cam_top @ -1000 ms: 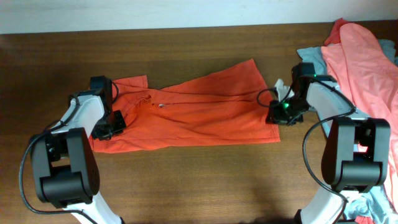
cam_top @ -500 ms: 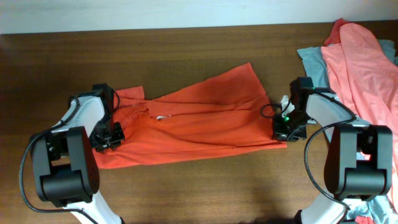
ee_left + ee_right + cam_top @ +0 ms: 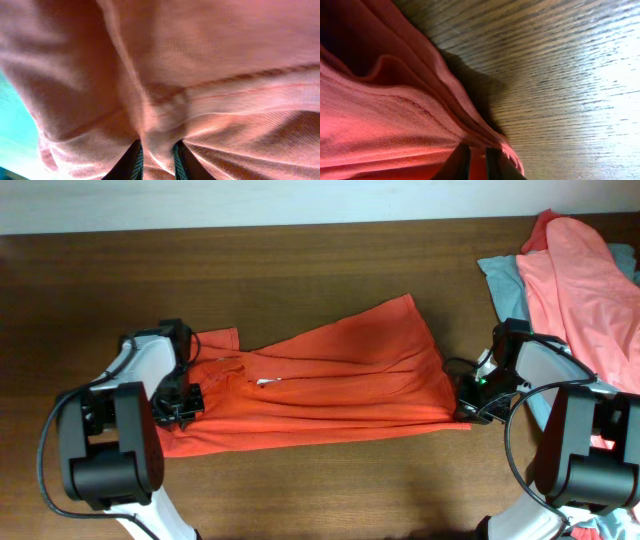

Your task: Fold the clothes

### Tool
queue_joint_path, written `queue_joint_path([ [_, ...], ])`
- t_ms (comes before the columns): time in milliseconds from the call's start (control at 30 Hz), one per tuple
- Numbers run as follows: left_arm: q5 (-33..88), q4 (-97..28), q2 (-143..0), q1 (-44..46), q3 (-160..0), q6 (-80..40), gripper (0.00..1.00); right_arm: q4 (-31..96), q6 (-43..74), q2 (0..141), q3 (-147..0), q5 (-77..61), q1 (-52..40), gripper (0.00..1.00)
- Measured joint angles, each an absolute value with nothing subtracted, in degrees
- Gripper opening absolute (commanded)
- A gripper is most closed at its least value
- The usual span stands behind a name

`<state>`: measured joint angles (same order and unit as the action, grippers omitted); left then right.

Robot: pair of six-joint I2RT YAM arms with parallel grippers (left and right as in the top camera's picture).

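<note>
Dark brown wooden table point(image 3: 300, 260) filling the overhead view, edged by a pale strip of wall point(image 3: 250, 200) along the top. Stretched lengthwise across its middle, the orange-red T-shirt point(image 3: 330, 375), flat on the wood, gathered into long creases running end to end, one corner peaking toward the far side right of centre. Heaped in the far right corner, apart from that cloth, a salmon-pink garment point(image 3: 580, 270) lying over a grey-blue garment point(image 3: 500, 275). Planted at the near edge, left arm point(image 3: 105, 450) and right arm point(image 3: 585, 450), black and white, each bent inward to one end of the shirt. Left gripper point(image 3: 183, 400) down on the cloth at its left end. Seen from the left wrist, dark fingertips point(image 3: 131, 164) drawn nearly together with a ridge of orange fabric clamped between them, cloth filling almost the whole view. Right gripper point(image 3: 468, 406) down at the right end, at the near corner of the hem. Seen from the right wrist, fingers point(image 3: 461, 161) likewise narrowed to a slit, pinching the layered edge just beside bare wood grain. Small white fleck point(image 3: 263, 380) on the cloth left of centre, too small to identify.
</note>
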<state>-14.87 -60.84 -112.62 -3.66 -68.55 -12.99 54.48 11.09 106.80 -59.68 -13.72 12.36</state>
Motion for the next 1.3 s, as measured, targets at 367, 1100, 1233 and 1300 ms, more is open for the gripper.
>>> queue_joint_path([
  [367,-20.56,-58.24,-112.68,2.5,-67.96,-9.67,0.15,52.62,8.38,104.62,-58.5,-16.56,13.5,0.24],
  [1100,-12.49,-44.95,-95.04,1.48,-66.52,-12.45,0.82,34.76,-3.84,100.33,-69.23,-20.95,2.22,0.29],
  [1233,-9.8,-41.91,-95.04,-0.93,-66.52,-13.13,0.82,32.8,-4.69,106.8,-69.21,-21.37,1.54,0.3],
  [1300,-8.23,-41.45,-95.04,-2.28,-66.52,-13.21,0.81,32.4,-4.82,109.73,-69.21,-21.37,1.5,0.29],
])
